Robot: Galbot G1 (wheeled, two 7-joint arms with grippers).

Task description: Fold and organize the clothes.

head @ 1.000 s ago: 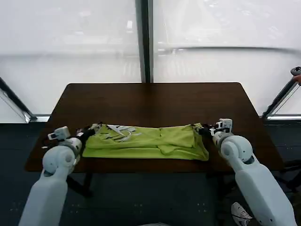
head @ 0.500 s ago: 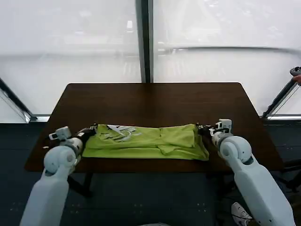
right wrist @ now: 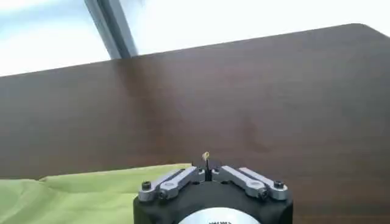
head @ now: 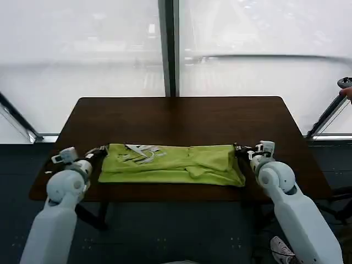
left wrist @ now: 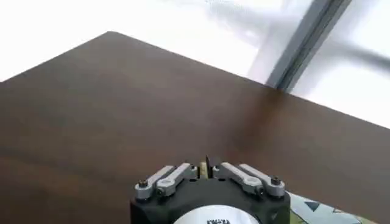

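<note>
Both hands drawn outward, flanking T-shirt (head: 171, 163)

Left gripper (head: 100, 151): in the head view the fingertips are too small to resolve against the shirt (head: 171, 164) edge; contact cannot be confirmed. In the left wrist view the gripper body (left wrist: 210, 198) is cut by the frame edge. A corner of the print (left wrist: 322, 210) is cut there too.

Right gripper (head: 240, 149): same limit in the head view. In the right wrist view the housing (right wrist: 212, 196) hides part of the shirt (right wrist: 91, 192), which also runs off the frame.

Table (head: 181, 118): its legs are partly hidden.
</note>
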